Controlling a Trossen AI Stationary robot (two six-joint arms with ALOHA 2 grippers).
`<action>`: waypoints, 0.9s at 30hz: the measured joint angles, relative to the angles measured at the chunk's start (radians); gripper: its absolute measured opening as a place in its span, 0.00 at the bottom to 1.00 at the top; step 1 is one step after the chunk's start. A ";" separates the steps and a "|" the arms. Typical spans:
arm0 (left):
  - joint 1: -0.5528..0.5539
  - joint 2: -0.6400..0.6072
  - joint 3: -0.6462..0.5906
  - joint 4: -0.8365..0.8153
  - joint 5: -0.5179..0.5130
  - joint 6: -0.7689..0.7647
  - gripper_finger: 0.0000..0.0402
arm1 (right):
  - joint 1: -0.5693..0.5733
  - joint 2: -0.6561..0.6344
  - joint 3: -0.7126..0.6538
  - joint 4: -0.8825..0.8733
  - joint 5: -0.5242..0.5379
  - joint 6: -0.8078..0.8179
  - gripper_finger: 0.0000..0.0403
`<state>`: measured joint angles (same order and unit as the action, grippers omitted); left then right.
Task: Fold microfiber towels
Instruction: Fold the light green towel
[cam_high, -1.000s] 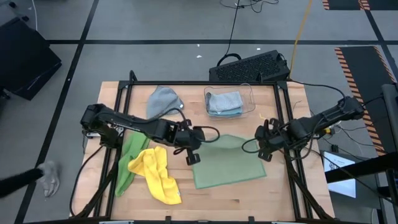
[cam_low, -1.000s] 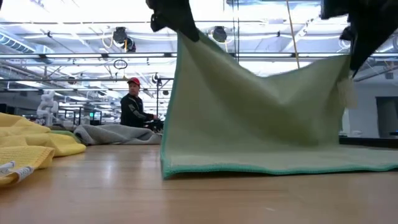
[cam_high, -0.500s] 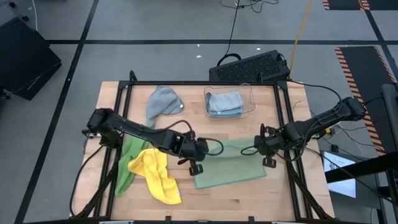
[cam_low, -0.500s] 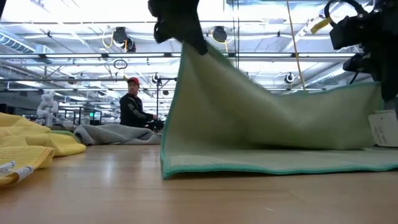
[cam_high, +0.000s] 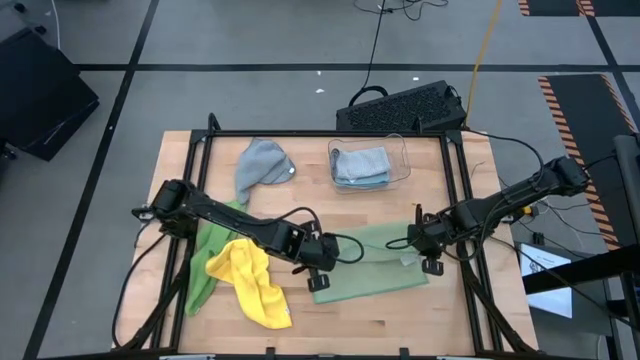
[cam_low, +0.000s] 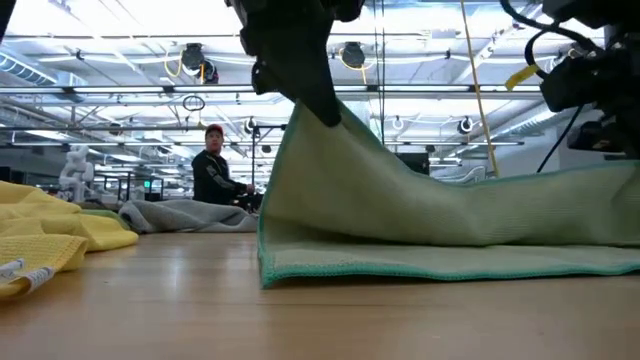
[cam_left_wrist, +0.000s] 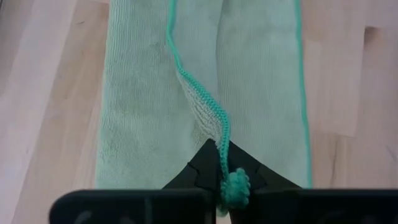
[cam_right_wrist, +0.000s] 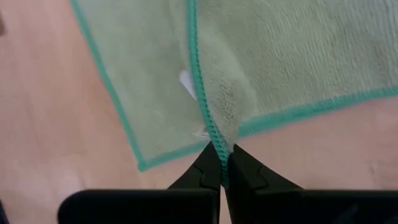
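- While my left gripper (cam_high: 318, 283) pinches one corner of the sage green towel (cam_high: 375, 262), my right gripper (cam_high: 432, 264) pinches another; both sets of fingers are closed tight on the towel's teal hem, as each wrist view shows.
- That towel lies on the table (cam_high: 450, 310) toward its right edge and nearer the front edge than the back, doubled over on itself, with the upper layer lifted by my two grips and sagging between them in the low view.
- My left gripper sits at the towel's end nearer the table's middle, my right gripper at the end by the right edge.
- Toward the front left corner lies the yellow towel (cam_high: 252, 282), crumpled, touching the bright green towel (cam_high: 207, 262) that stretches along the left edge.
- A grey towel (cam_high: 261, 163) is bunched near the back edge, left of centre.
- Beside it along the back edge stands the clear plastic bin (cam_high: 400, 150), holding the light blue towel (cam_high: 362, 166).
- Beyond the table, in the low view, a person (cam_low: 213, 170) stands in the room behind.
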<state>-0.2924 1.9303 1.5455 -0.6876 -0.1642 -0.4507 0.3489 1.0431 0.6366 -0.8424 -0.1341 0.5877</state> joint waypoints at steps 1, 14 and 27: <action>0.000 0.005 0.000 0.003 0.000 0.000 0.05 | -0.002 0.000 -0.002 -0.011 0.000 -0.002 0.00; -0.010 0.043 0.000 0.036 0.033 -0.014 0.05 | -0.008 -0.003 -0.061 0.017 -0.216 -0.004 0.00; -0.035 0.043 0.000 0.033 0.008 -0.026 0.04 | -0.007 0.000 -0.061 0.096 -0.155 -0.006 0.00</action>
<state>-0.3275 1.9736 1.5455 -0.6544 -0.1564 -0.4768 0.3416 1.0429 0.5755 -0.7461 -0.2888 0.5819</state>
